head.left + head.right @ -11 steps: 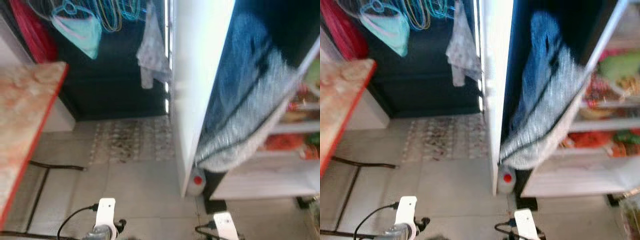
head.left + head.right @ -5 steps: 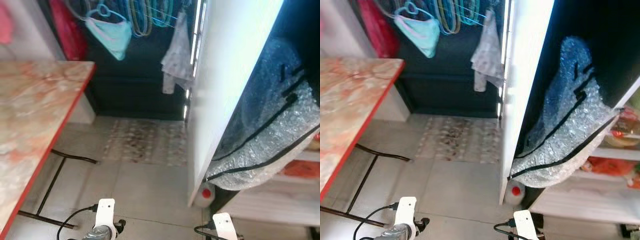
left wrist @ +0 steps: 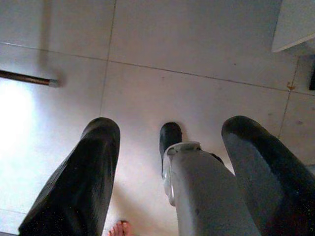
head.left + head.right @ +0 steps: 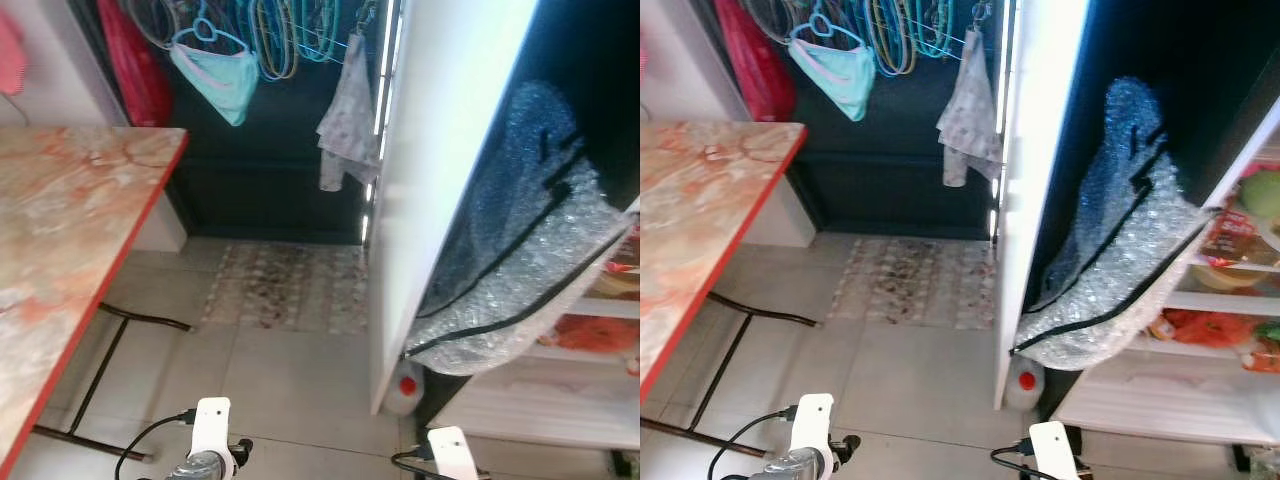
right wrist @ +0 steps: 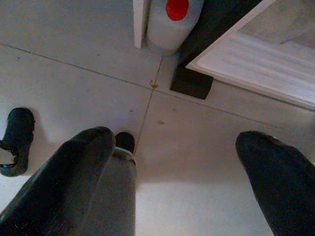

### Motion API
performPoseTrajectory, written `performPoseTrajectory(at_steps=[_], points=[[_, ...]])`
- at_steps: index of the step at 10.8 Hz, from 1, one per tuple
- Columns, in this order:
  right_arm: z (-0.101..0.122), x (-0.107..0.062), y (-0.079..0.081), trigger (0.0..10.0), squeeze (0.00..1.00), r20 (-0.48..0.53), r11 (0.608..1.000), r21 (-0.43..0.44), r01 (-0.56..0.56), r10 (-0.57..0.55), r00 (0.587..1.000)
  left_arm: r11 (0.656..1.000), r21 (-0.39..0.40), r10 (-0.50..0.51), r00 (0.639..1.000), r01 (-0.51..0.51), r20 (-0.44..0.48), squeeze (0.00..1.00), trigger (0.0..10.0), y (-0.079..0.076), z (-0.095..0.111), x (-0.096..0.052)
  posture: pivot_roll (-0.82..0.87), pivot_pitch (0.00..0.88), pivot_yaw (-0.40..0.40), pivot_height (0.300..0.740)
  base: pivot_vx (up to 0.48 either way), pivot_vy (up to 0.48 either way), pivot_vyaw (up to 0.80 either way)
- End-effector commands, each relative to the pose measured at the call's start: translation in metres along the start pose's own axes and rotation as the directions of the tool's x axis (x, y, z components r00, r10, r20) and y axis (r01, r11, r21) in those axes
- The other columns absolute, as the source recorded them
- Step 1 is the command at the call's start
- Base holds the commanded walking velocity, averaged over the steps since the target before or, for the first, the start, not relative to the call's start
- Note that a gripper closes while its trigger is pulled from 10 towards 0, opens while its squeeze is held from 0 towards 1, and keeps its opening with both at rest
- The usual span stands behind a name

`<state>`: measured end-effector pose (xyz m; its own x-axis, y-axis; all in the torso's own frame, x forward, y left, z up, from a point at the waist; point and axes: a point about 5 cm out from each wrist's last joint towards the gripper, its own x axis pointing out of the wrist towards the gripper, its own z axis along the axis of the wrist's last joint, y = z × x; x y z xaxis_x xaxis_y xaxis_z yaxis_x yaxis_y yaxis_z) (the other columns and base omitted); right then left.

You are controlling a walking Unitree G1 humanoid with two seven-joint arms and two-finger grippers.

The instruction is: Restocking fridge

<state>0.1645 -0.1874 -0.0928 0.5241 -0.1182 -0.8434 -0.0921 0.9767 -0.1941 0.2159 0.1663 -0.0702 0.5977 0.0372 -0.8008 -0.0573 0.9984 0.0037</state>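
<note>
The fridge stands at the right, its tall white panel (image 4: 450, 170) edge-on to me. Past it are white shelves (image 4: 1230, 300) holding red, orange and green food. A sheet of bubble wrap (image 4: 520, 270) with black edging hangs over the dark gap between panel and shelves. Both arms hang low, their white wrists (image 4: 210, 425) (image 4: 1050, 445) at the bottom edge. The left gripper (image 3: 170, 130) is open over pale floor tiles with nothing between its fingers (image 3: 93, 162). Open too is the right gripper (image 5: 177, 137), above the tiles by the fridge's base.
A marble-topped table (image 4: 60, 230) with a red edge and black legs fills the left. A patterned mat (image 4: 285, 285) lies ahead before a dark doorway hung with hangers and cloths (image 4: 345, 110). A red-capped bottle (image 5: 172, 19) stands at the fridge's foot. Bare toes (image 3: 120, 228) show behind.
The whole picture has swung right and then slightly back left, so the camera moved. Both arms hang as before.
</note>
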Motion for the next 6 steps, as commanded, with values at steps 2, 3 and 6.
performPoseTrajectory(at_steps=[2,3,6], points=[[-0.0068,-0.0011,0.0051,10.0,0.0,-0.027,1.0,0.02,-0.009,0.01,1.0,0.999,0.03,0.02,0.999,-0.019,-0.027,0.0,10.0,0.0051,-0.0065,-0.0007,0.1,0.091,0.049,0.74,0.0,0.0,-0.6],[-0.0067,-0.0011,0.0054,10.0,0.0,-0.027,1.0,0.023,-0.011,0.011,1.0,0.999,0.029,0.021,0.999,-0.02,-0.026,0.0,10.0,0.0055,-0.0062,-0.0007,0.11,0.092,0.051,0.74,0.0,0.0,-0.79],[-0.0065,-0.0011,0.006,10.0,0.0,-0.027,1.0,0.022,-0.012,0.012,1.0,0.999,0.033,0.022,0.999,-0.021,-0.027,0.0,10.0,0.0062,-0.0062,-0.0007,0.11,0.092,0.055,0.74,0.0,0.286,-0.79]])
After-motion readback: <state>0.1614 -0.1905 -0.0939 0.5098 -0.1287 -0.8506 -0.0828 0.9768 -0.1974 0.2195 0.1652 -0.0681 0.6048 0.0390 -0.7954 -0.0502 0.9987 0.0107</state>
